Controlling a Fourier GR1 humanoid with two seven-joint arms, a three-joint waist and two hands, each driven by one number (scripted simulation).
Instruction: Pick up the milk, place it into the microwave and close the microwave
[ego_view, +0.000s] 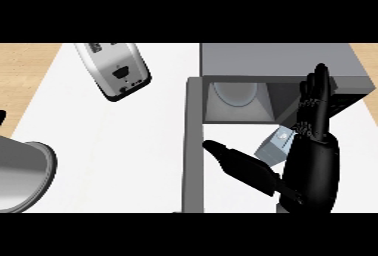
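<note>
1. Head view: right hand is sitting in front of the open microwave, fingers straight and pointing at the right front frame beside the cavity, thumb spread to its left, gripping nothing.
2. Milk is lying tilted on the desk between thumb and fingers, touching the fingers, just short of the cavity.
3. Door is standing open, left of the thumb.
4. Left hand: only a dark sliver at the left edge; state cannot be told.
5. Judgement: placing is under way; closing remains.
</note>
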